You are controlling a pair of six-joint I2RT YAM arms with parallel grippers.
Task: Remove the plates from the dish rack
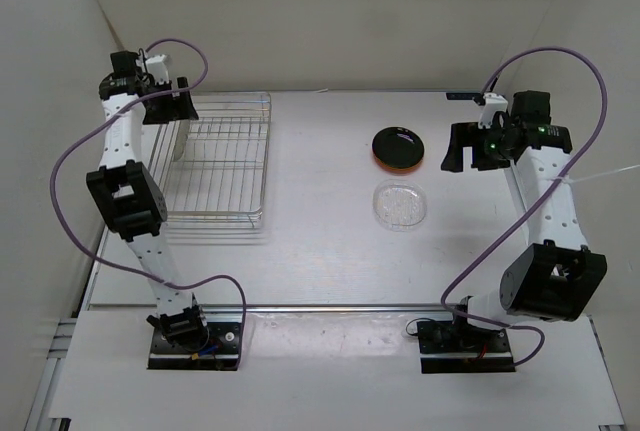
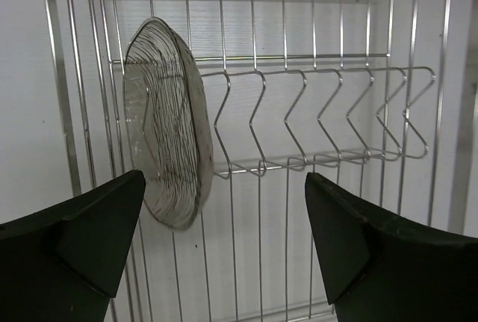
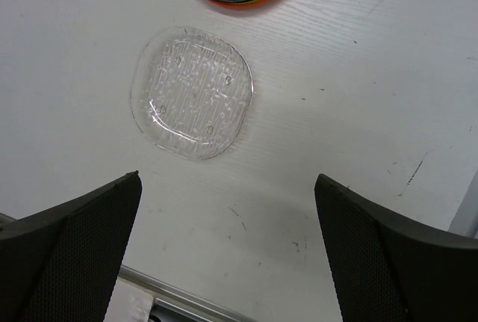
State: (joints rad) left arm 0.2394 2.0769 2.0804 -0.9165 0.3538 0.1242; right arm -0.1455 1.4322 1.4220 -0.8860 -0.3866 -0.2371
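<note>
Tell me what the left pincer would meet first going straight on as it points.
Likely the clear plate standing on edge in the dish rack, ahead of one finger of the open left pincer; right of it, only rack wires. Depth is unclear.

White table, faintly scuffed, metal edge rail along near side, plain white walls

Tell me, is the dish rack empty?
No, the left wrist view shows a clear plate standing on edge in the dish rack's leftmost slot.
</note>
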